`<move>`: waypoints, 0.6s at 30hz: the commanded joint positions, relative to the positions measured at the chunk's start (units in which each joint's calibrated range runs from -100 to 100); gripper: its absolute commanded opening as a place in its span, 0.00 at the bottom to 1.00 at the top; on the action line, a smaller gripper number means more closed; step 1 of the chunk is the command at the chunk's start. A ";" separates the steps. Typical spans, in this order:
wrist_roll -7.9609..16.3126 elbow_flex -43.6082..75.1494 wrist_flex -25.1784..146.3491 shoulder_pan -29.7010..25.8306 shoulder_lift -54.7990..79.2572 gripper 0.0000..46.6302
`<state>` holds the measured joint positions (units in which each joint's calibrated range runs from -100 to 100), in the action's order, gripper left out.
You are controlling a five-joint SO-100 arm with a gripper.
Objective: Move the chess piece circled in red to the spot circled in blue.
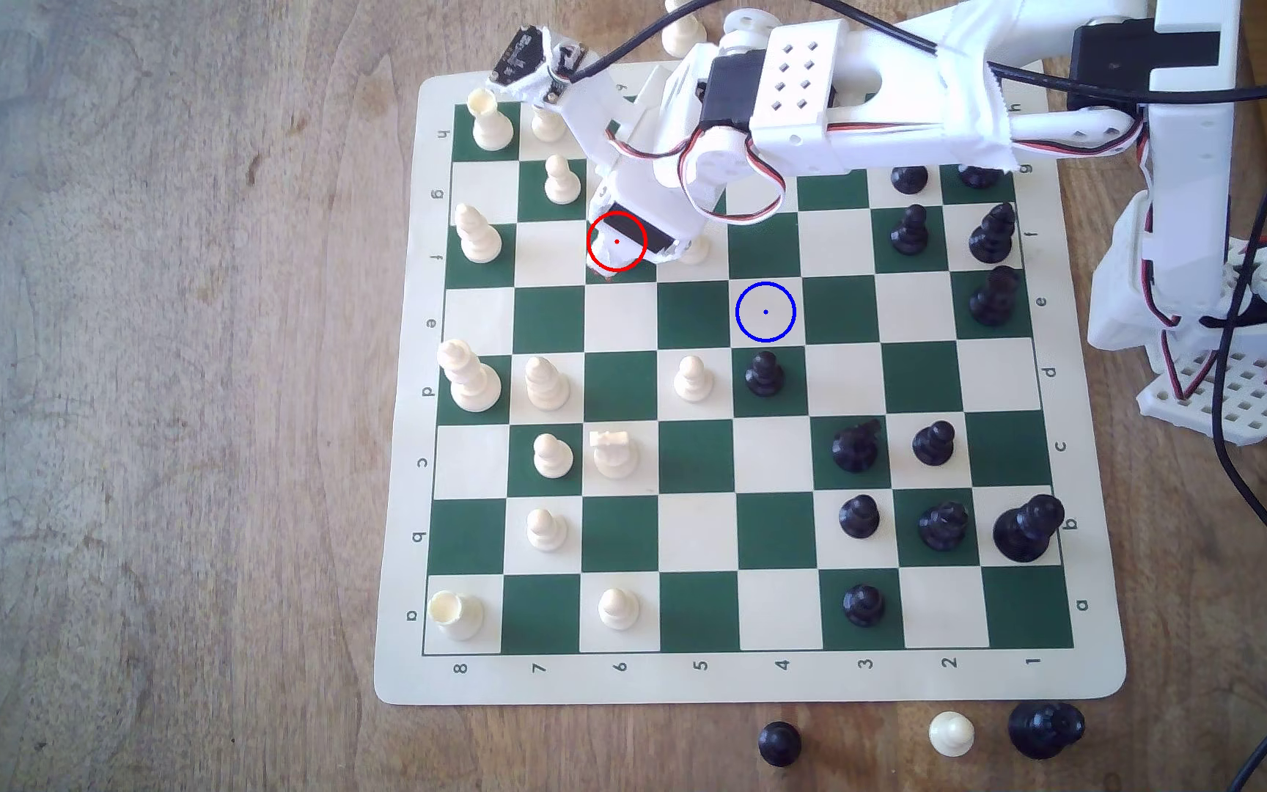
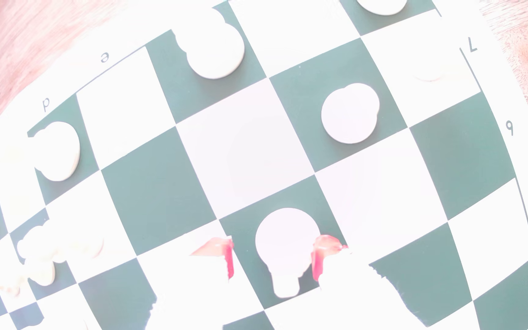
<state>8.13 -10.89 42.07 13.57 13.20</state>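
The chess piece circled in red (image 2: 286,250), a cream knight washed out by glare, stands on a green square between my two red-tipped fingers (image 2: 229,258). A strip of green shows between it and one finger, while the other finger sits at its edge. My gripper (image 2: 274,258) is open around it. In the exterior view my gripper (image 1: 617,260) is lowered onto the red ring and covers most of the piece. The spot circled in blue (image 1: 765,311) is a bare cream square two files toward the exterior view's right and one row nearer.
A cream pawn (image 1: 695,247) stands right beside my gripper, toward the blue spot. A black pawn (image 1: 764,373) sits on the square just in front of that spot. The other cream knight (image 1: 613,453) is further forward. Cables (image 1: 1255,457) hang at the right.
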 commanded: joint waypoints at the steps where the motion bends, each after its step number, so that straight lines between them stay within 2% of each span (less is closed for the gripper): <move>1: -0.05 2.91 -1.45 0.47 -2.08 0.26; 6: 0.05 2.82 -1.61 0.47 -2.42 0.24; 9: 0.05 2.73 -1.61 0.39 -2.50 0.17; 11: 0.00 2.73 -1.61 0.31 -2.50 0.07; 13: 0.05 2.73 -1.61 0.31 -2.50 0.02; 18: -0.05 2.73 -1.45 0.24 -2.50 0.01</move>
<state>8.13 -10.89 41.27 13.57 13.20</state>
